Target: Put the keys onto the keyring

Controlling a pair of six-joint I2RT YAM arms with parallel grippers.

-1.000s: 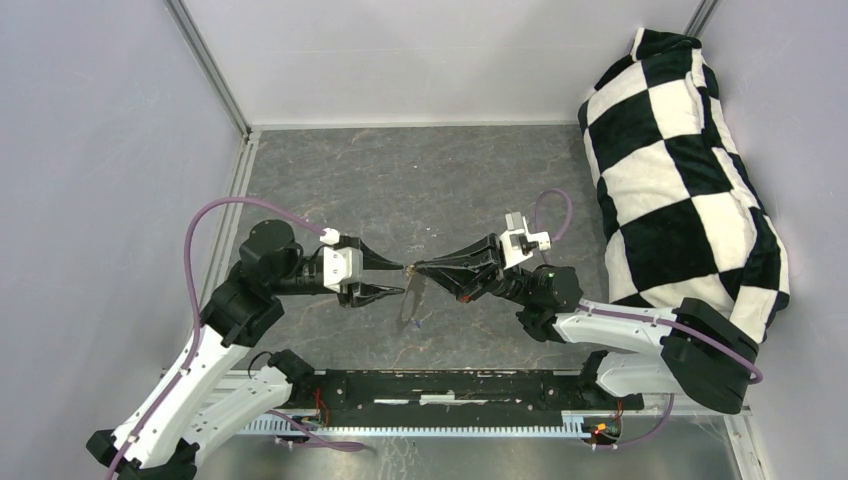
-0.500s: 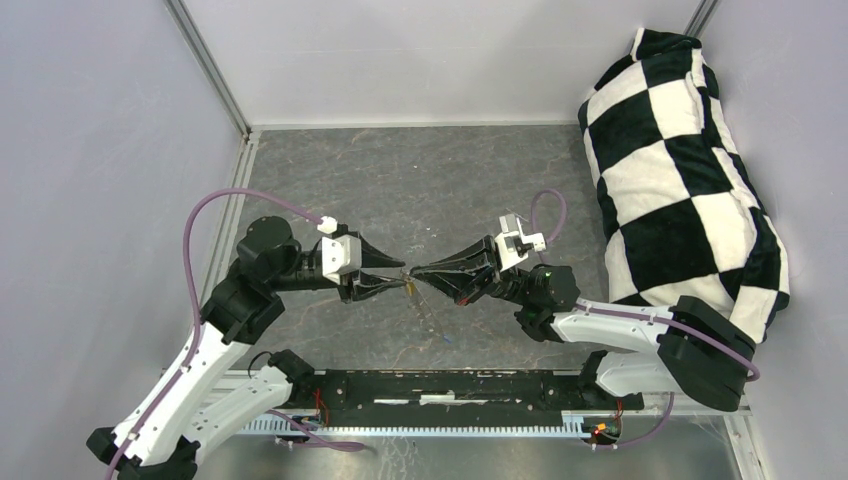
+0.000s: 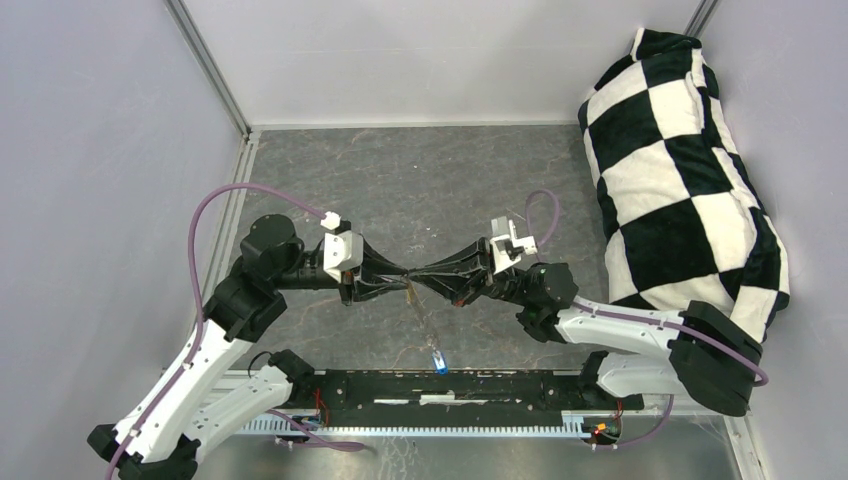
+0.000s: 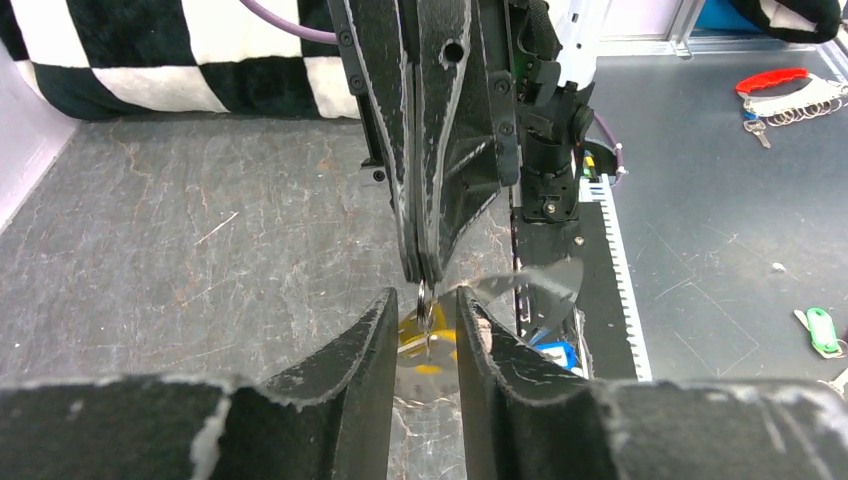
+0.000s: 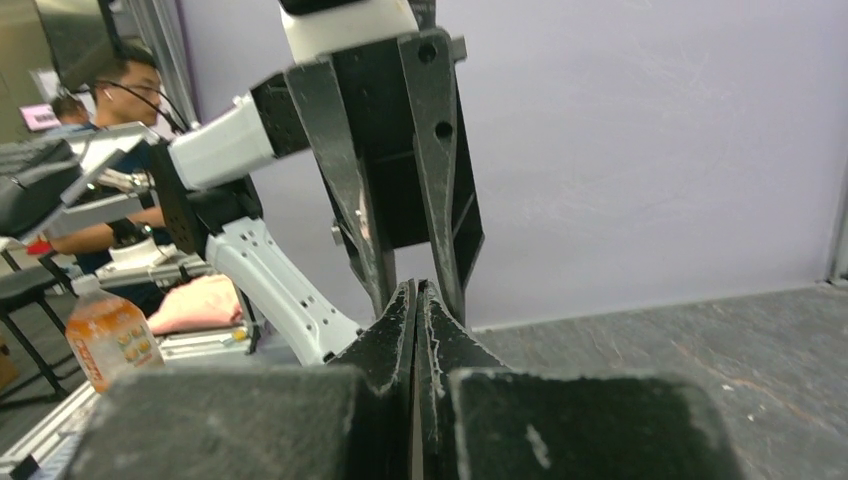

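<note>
My right gripper [image 3: 413,275] is shut on the top of the keyring [image 3: 424,320], a thin silver band that hangs down toward the near edge. The left wrist view shows its tips [image 4: 421,272] pinching the thin metal edge-on. The gold key [image 4: 410,335] hangs just under that pinch, also seen from above as the gold key [image 3: 411,291]. The blue key [image 3: 438,360] dangles at the band's low end near the rail. My left gripper [image 3: 402,277] meets the right tip to tip, its fingers [image 4: 375,325] narrowly apart on either side of the ring and gold key. The silver band [image 4: 545,280] curves off to the right of them.
A black-and-white checkered cushion [image 3: 680,170] fills the right side. The black base rail [image 3: 440,385] runs along the near edge under the hanging keys. Beyond the table, the left wrist view shows a red-handled key bunch [image 4: 775,85] and a green tag [image 4: 820,330].
My left gripper has stayed at the right gripper's tips and narrowed its jaws around them. The hanging band has swung down, and the blue key now hangs lower, near the rail.
</note>
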